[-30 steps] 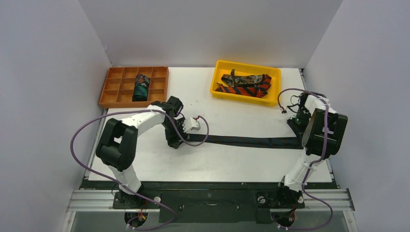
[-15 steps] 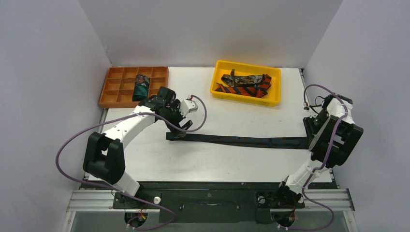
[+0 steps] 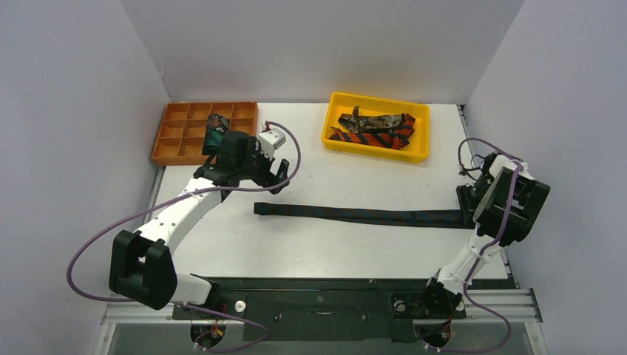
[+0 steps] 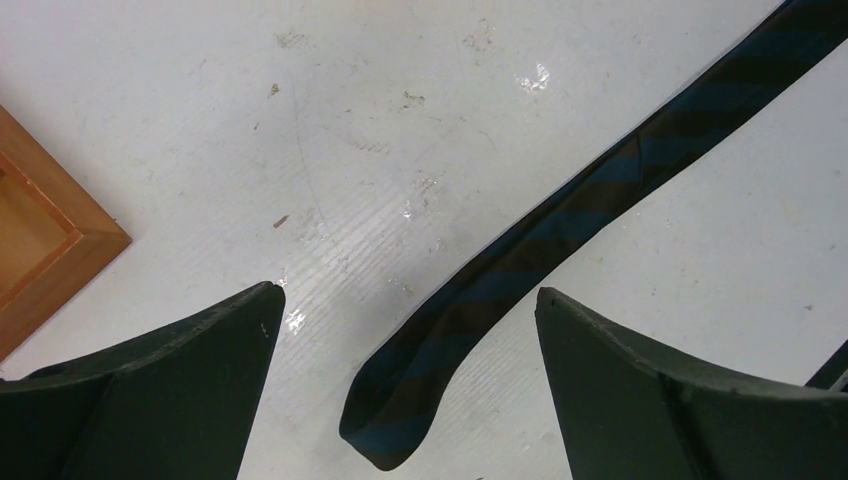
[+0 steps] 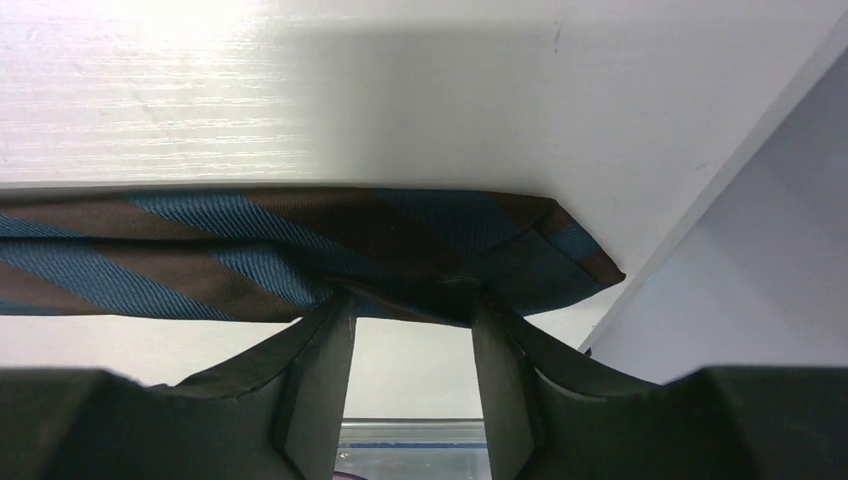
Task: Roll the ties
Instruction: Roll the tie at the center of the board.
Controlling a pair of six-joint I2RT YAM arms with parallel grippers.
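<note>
A long dark tie [image 3: 370,215] with blue and brown stripes lies flat across the table. Its narrow end [image 4: 400,420] rests below and between my left gripper's [image 4: 407,292] wide-open fingers, untouched. That left gripper [image 3: 279,176] hangs above the table just behind the narrow end. The wide pointed end [image 5: 250,250] lies across the tips of my right gripper [image 5: 412,305], whose jaws stand apart with bare table showing between them. The right gripper [image 3: 467,201] sits at the table's right edge.
A yellow bin [image 3: 377,100] at the back holds a red-orange striped tie [image 3: 370,139] and a mottled brown tie [image 3: 377,122]. An orange divided tray [image 3: 177,157] at the back left holds a dark teal rolled tie [image 3: 216,133]. Its wooden corner [image 4: 50,240] shows left of my left fingers.
My left gripper let go of the tie's narrow end, opened wide and drew up and back toward the tray. The right gripper's jaws parted at the wide end. The tie now lies flat.
</note>
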